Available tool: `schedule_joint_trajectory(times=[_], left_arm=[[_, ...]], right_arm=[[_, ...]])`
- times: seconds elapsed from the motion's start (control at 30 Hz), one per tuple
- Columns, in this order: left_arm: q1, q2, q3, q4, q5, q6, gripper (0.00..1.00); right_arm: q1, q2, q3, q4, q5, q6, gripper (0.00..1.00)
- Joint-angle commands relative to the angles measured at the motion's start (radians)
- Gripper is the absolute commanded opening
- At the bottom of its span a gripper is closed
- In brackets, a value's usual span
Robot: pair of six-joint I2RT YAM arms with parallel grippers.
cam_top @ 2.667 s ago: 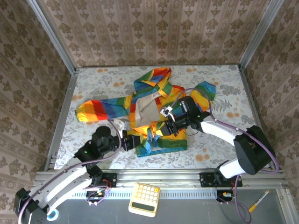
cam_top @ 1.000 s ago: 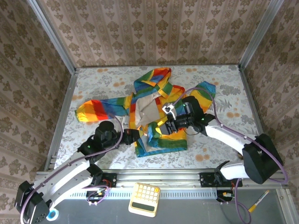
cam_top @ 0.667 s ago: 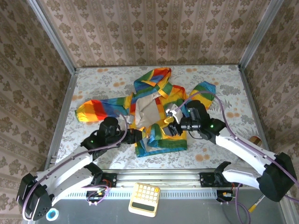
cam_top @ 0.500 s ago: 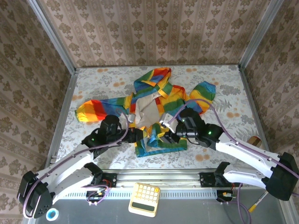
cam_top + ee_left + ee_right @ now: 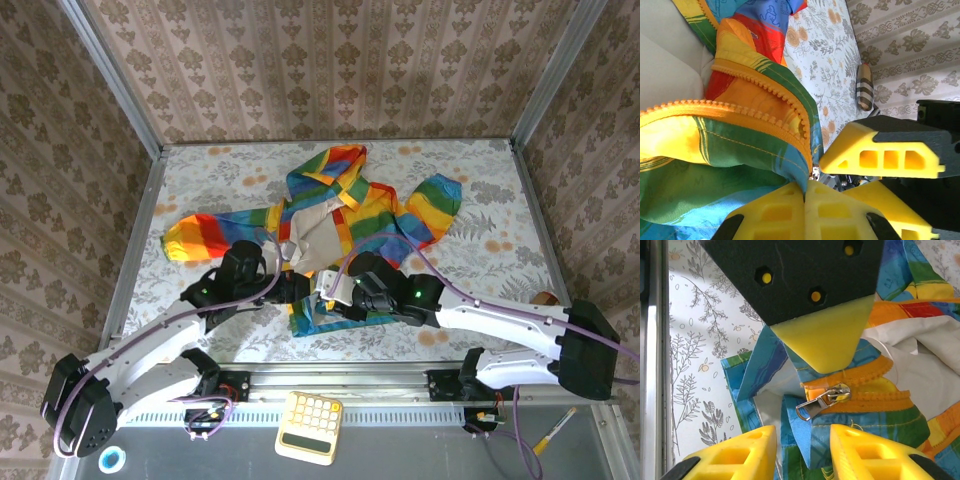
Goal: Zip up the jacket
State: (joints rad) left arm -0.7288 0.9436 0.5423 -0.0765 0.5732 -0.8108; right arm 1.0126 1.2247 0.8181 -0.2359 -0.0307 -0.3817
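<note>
Rainbow-striped jacket (image 5: 340,215) lies spread mid-desk (image 5: 500,180). My right hand (image 5: 802,435) has slid left and nearer, to the jacket's near edge, fingers parted just short of the zipper pull (image 5: 822,401). My left hand (image 5: 805,192) has clenched on that edge, crowding the pull. Calculator (image 5: 309,425) sits nearest, off the desk.

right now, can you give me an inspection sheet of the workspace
surface: floral table, jacket lying mid-table
job's things: jacket lies open, lining showing; zipper pull at the bottom hem
clutter: calculator and pen on the near ledge
grippers: left gripper shut on the jacket's hem; right gripper open, just short of the zipper pull
cables: purple cable arcs over the jacket
surroundings: patterned walls, metal frame
</note>
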Motion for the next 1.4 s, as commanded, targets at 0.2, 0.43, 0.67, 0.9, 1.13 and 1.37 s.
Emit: schedule_joint_trajectory(times=[0.2, 0.43, 0.67, 0.9, 1.13, 1.37], left_arm=[[-0.007, 0.015, 0.037, 0.004, 0.018, 0.029, 0.0], [-0.01, 0.029, 0.044, 0.011, 0.025, 0.03, 0.0], [-0.013, 0.031, 0.044, 0.004, 0.024, 0.035, 0.0], [-0.017, 0.017, 0.045, -0.027, 0.016, 0.047, 0.0], [-0.019, 0.011, 0.045, -0.044, 0.013, 0.053, 0.0], [-0.021, 0.02, 0.048, -0.049, 0.016, 0.059, 0.0]], right_arm=[[0.012, 0.024, 0.038, 0.029, 0.031, -0.01, 0.37], [0.012, 0.049, 0.039, 0.053, 0.037, 0.017, 0.38], [0.012, 0.051, 0.028, 0.078, 0.063, 0.045, 0.38], [0.009, 0.029, 0.008, 0.083, 0.095, 0.054, 0.3], [0.006, 0.02, -0.002, 0.078, 0.1, 0.053, 0.17], [-0.007, 0.007, -0.002, 0.056, 0.073, 0.05, 0.13]])
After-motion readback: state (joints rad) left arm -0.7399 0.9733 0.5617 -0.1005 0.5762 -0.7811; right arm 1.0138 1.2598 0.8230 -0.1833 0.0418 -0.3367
